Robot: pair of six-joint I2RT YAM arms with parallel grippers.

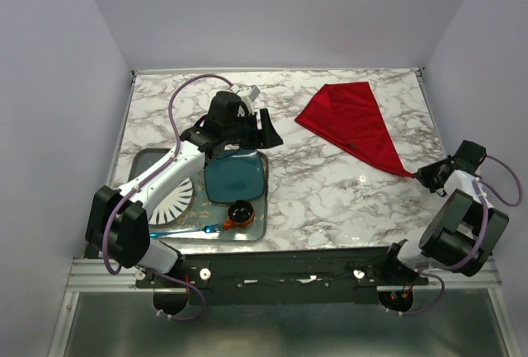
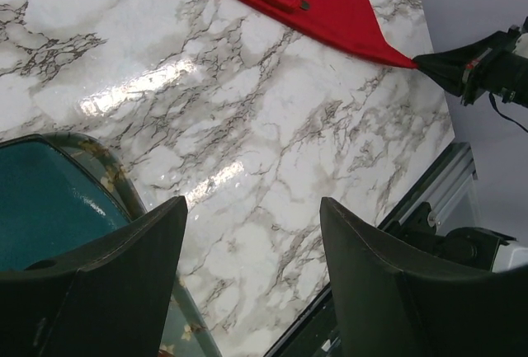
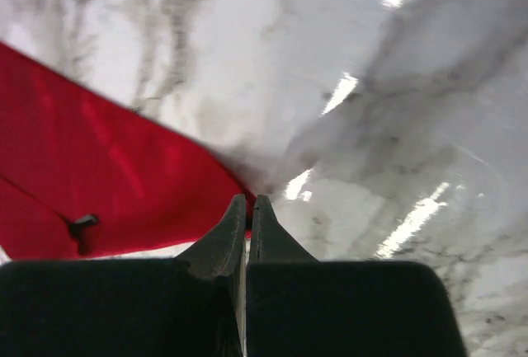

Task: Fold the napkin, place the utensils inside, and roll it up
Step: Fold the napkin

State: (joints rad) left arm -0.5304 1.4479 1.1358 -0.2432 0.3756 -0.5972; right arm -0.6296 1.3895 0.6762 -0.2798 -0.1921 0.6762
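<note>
Pinches 1 corner of the napkin (image 1: pixel 351 122), lying toward the tabletop's (image 1: pixel 330 200) far right corner, in the closed right gripper (image 1: pixel 419 177); left gripper (image 2: pixel 252 202) gaping, empty. Could slip from so thin a pinch if yanked

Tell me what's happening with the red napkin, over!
Right gripper shut on a corner of the napkin. Left gripper open, near the teal plate. Nothing blocking the napkin.
</note>
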